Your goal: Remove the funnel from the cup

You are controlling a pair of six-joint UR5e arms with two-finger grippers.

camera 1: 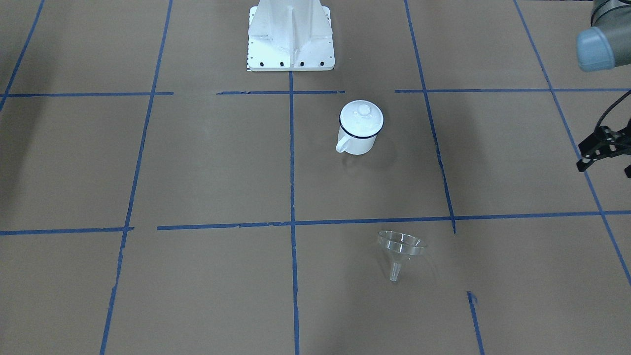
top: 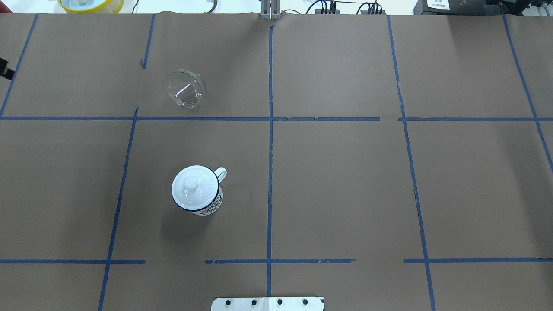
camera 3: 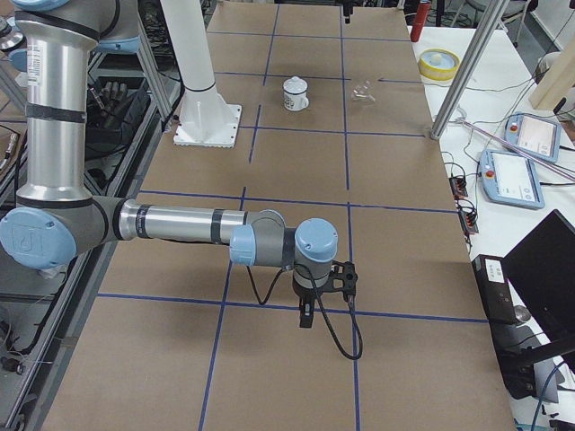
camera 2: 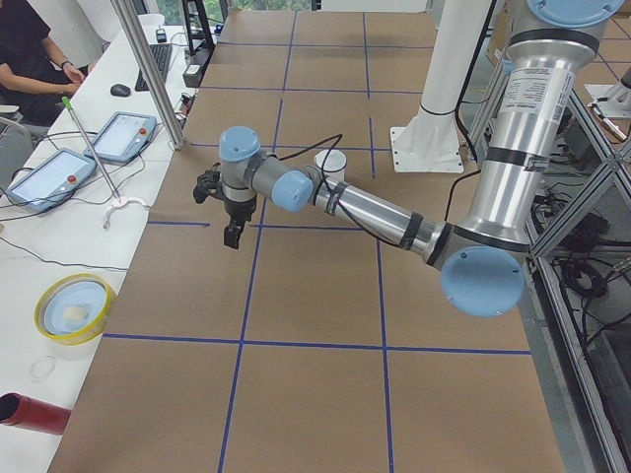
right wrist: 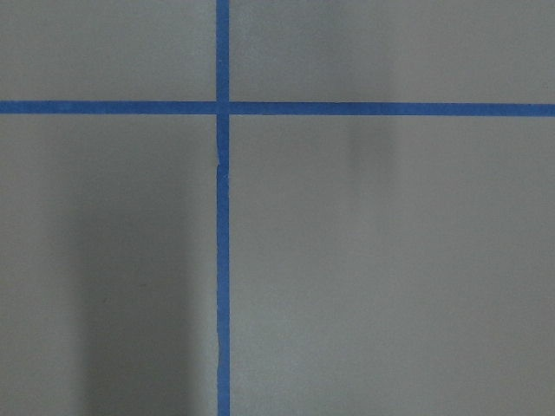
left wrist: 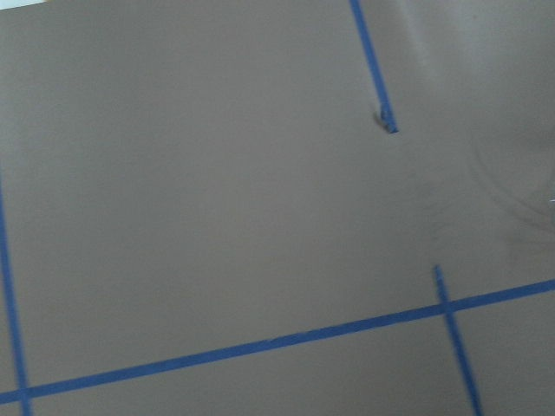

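One clear conical funnel (camera 1: pixel 400 248) lies apart from enamel cup (camera 1: pixel 358 141); left jaws wide, right jaws wide.

You have no text here that you can read. The sticker (camera 2: pixel 520 94) on the left arm (camera 2: pixel 375 212) and the tag (top: pixel 438 3) on the black box (top: pixel 453 7) are too small, and the cup (top: pixel 209 206) shows only a blurred pattern

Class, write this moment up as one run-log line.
funnel: out, lying on table | cup: upright, lid on | left gripper: open, empty | right gripper: open, empty
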